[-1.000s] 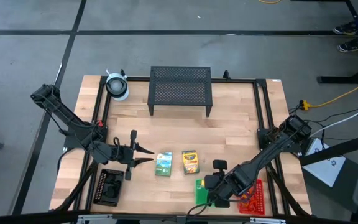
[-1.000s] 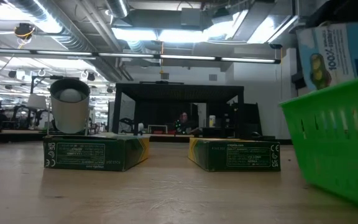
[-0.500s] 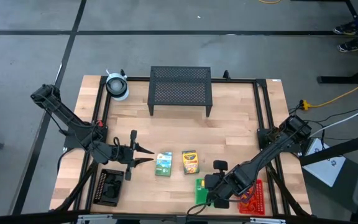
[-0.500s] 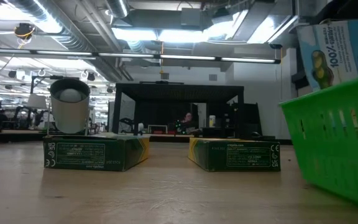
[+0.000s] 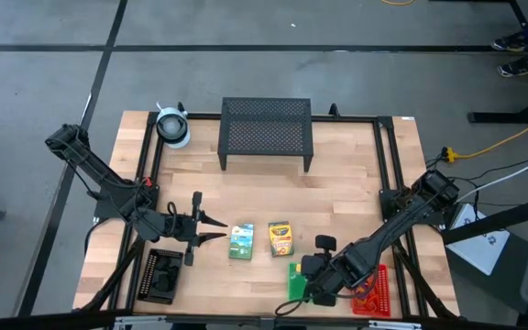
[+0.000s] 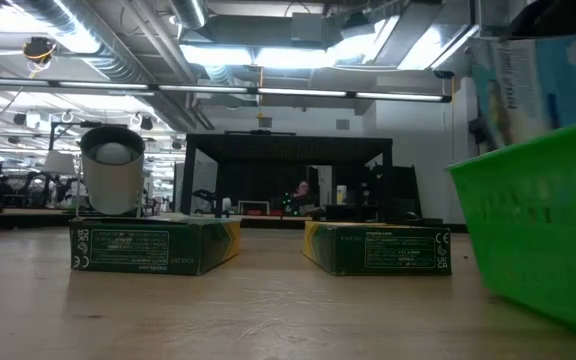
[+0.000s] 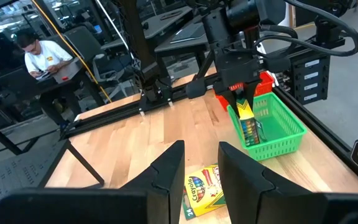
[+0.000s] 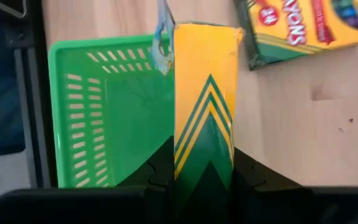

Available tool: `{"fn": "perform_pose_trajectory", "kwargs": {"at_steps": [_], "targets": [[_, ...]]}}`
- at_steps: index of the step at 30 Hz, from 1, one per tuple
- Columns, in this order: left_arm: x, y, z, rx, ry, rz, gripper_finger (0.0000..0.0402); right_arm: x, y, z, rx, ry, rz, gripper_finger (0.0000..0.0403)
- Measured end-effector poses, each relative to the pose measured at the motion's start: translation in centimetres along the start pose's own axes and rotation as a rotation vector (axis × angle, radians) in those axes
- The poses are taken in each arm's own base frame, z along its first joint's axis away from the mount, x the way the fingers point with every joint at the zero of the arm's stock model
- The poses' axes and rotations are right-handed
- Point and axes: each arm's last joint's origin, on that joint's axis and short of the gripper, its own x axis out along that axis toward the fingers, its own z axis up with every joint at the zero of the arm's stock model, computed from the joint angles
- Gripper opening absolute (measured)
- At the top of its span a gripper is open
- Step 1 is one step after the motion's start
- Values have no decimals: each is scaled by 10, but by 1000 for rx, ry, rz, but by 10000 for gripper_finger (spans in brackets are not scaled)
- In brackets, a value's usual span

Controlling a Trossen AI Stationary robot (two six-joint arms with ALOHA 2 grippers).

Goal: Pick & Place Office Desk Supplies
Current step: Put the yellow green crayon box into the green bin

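Observation:
My right gripper [image 5: 308, 286] is shut on a yellow-green crayon box [image 8: 205, 93] that stands on end in the green tray [image 8: 104, 112] near the front edge. The box's blue-white back shows above the tray's rim. A second crayon box [image 5: 280, 237] and a green-white box [image 5: 241, 241] lie flat on the table. My left gripper [image 5: 218, 230] hovers left of them, level and open, with nothing between its fingers. A black tray [image 5: 161, 275] sits at the front left. A red tray [image 5: 374, 291] sits at the front right. My right gripper pinches the crayon box's upper end [image 8: 205, 149] between its two fingers [image 8: 246, 167], one on each of two opposite faces. The fingers come steeply from above. The box stands nearly upright with its lower end [image 7: 251, 140] inside the green tray. Whether it rests on the tray's floor I cannot tell.
A large black mesh stand [image 5: 266, 133] stands at the table's far middle, with a whitish roll [image 5: 172, 126] at the far left corner. Bare wood lies between the stand and the boxes. A person [image 7: 39, 53] sits beyond the table.
My right gripper has rolled a little about its own axis while staying over the green tray. The crayon box's blue-white back above the tray's rim has shifted with it and shows blurred in the low view.

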Motion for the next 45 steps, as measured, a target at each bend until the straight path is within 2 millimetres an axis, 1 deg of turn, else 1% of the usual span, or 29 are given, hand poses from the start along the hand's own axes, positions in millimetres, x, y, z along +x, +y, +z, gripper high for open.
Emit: {"fn": "perform_pose_trajectory", "kwargs": {"at_steps": [6,11,36,40,45], "targets": [[0,0,0,0,0,0,95,0,0,0,7,-4,-4,119],[0,0,0,0,0,0,95,0,0,0,20,-4,-4,132],[0,0,0,9,0,0,95,0,1,0,49,14,21,137],[0,0,0,9,0,0,95,-5,-1,2,51,10,22,137],[0,0,0,11,1,1,95,-23,-1,9,34,-14,0,137]]}}
